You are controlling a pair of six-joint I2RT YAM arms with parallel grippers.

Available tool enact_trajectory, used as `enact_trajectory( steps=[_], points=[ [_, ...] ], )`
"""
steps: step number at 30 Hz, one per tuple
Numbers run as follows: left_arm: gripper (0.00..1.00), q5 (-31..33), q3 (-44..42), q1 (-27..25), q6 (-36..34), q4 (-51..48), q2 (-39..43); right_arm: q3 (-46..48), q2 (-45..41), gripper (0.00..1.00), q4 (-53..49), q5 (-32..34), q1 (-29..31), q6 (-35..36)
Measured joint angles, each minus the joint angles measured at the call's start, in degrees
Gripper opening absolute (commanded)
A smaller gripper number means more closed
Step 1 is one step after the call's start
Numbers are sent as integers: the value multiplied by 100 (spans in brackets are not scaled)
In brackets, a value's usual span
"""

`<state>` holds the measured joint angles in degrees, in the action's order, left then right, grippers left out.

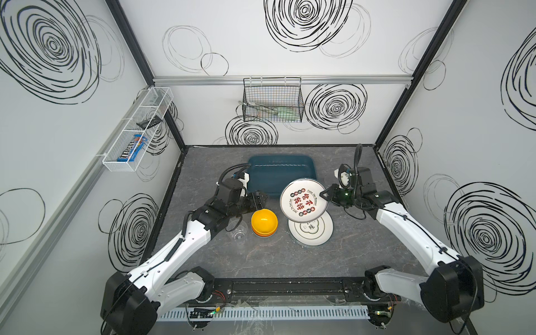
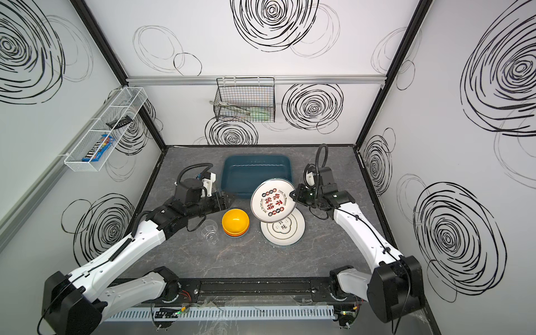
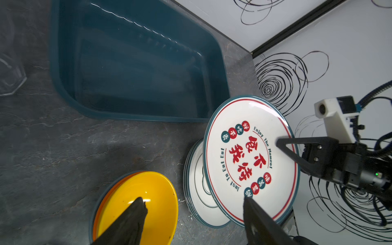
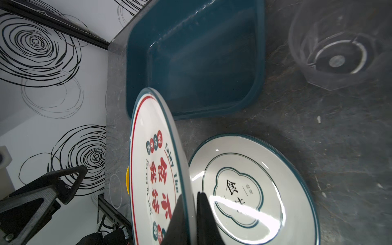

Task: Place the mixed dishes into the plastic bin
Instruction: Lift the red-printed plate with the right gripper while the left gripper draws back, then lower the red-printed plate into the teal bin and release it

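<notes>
Step in hand: we judge this to be the carry of one plate toward the plastic bin [image 1: 280, 157], which is empty so far.
Right tool: the right tool [image 1: 321, 193] is pinching the rim of the red-lettered plate [image 1: 303, 200], which is lifted and tilted. The right wrist view shows its jaws pressed onto that rim from both faces.
Held plate: right of centre in both top views, its upper edge overlapping the bin's lower right corner and its lower edge over the plate stack [image 1: 311, 233].
Left tool: the left tool [image 1: 262, 199] is spread wide and holds nothing. It hangs just above the stack of yellow and orange bowls [image 1: 264, 222], left of the held plate.
Tumbler: the clear tumbler [image 1: 239, 232] stands on the table [image 1: 261, 266], just left of the bowls.
Bin: upper centre of the table, near the back wall.
Next move: we expect the plate must travel up-frame over the bin's near wall, level out and go down low before the jaws part.
Risk: we think a rim pinch on a glazed plate may slip, and the left tool sits close to its path.
</notes>
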<state>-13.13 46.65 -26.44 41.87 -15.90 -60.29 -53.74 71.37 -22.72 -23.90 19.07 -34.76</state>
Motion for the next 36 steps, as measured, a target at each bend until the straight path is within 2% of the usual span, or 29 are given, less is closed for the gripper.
enact_trajectory(
  steps=[6, 14, 24, 36],
  points=[
    [85, -214, -160, 542, -22, -114, 350, -680, 1001, 0, 415, 39, 214, -153],
    [86, -518, -326, 1012, -50, -140, 535, -1873, 2396, 0, 848, 101, 426, -352],
    [86, -798, -435, 1266, -55, -238, 590, -3117, 4017, 0, 1029, 138, 564, -636],
    [86, -914, -527, 1344, -72, -299, 643, -4319, 5335, 0, 1152, 133, 579, -918]
  ],
)
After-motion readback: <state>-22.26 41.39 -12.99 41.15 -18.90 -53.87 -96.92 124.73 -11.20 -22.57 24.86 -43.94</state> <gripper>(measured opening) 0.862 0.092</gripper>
